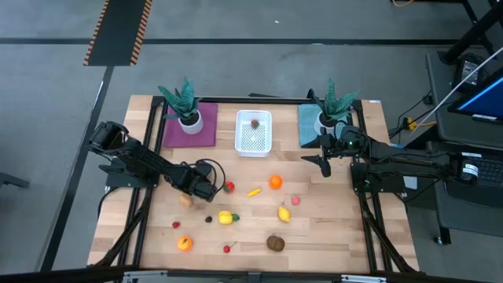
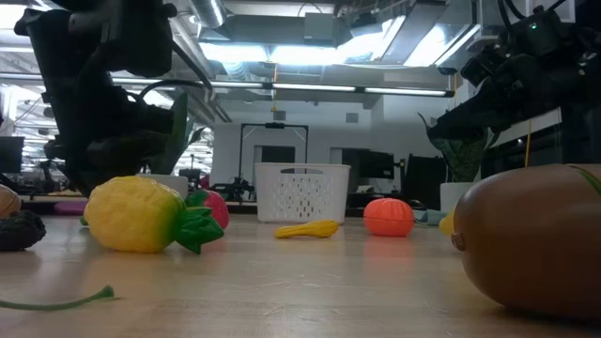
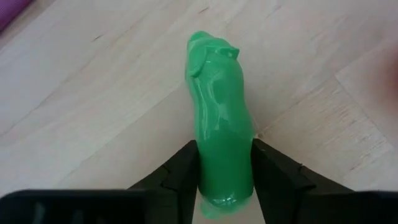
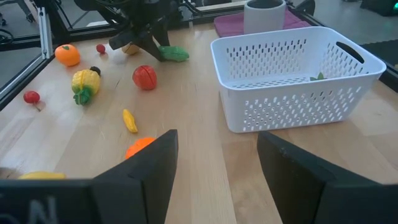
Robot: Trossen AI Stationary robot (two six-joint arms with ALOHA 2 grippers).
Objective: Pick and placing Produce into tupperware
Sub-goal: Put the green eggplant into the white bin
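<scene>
- The left gripper (image 3: 225, 186) is low over the table (image 1: 330, 228), left of centre, with its two fingers (image 3: 180, 171) pressed against both sides of a green cucumber (image 3: 221, 118); the jaws are clamped on it.
- In the right wrist view the cucumber (image 4: 172, 53) lies on or just above the wood; which of the two cannot be told from here.
- The right gripper (image 4: 214, 171) hangs near the white tub's right side, jaws apart and holding nothing.
- The tupperware (image 1: 254, 131) stands at the table's far edge, between a purple mat (image 1: 191, 130) and a teal mat (image 1: 308, 126). One small red piece (image 1: 255, 123) lies inside it.
- Loose produce lies on the wood: a red fruit (image 1: 229, 186) just beside the left gripper, a yellow banana (image 1: 254, 192), an orange (image 1: 275, 182), a lemon (image 1: 283, 213), a yellow fruit with green leaves (image 1: 226, 217), a brown kiwi (image 1: 275, 243) and a second orange (image 1: 184, 244).
</scene>
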